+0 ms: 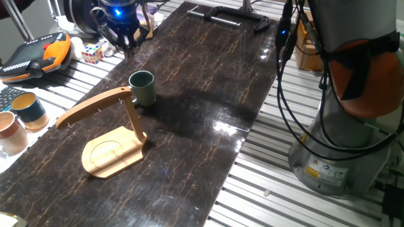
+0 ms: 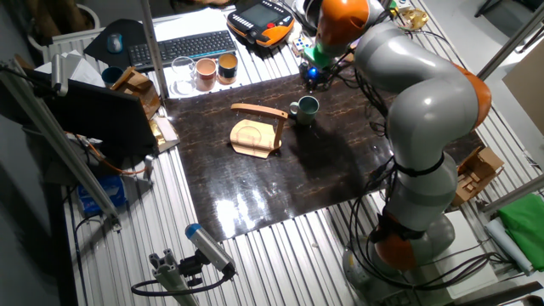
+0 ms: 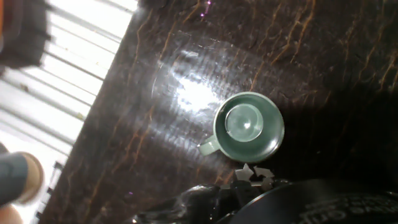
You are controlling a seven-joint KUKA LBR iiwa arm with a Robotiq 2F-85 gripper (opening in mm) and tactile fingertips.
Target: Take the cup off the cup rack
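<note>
The cup (image 1: 142,88) is a small grey-green mug, upright with its mouth up. It sits right by the upper end of the cup rack's (image 1: 113,148) curved wooden arm; I cannot tell whether the two touch. The other fixed view shows the cup (image 2: 306,108) just right of the cup rack (image 2: 255,134). In the hand view I look straight down into the cup (image 3: 249,127), its handle pointing lower left. The rack is out of that view. My gripper (image 1: 123,41) hangs above the far end of the table, apart from the cup, its jaws shut on nothing.
A teal cup (image 1: 28,108) and a pinkish-tan cup (image 1: 11,131) stand off the table's left edge. An orange teach pendant (image 1: 38,53) and a colour cube (image 1: 91,52) lie further back. A black metal bracket (image 1: 230,16) lies at the far end. The robot base (image 1: 341,126) stands at right.
</note>
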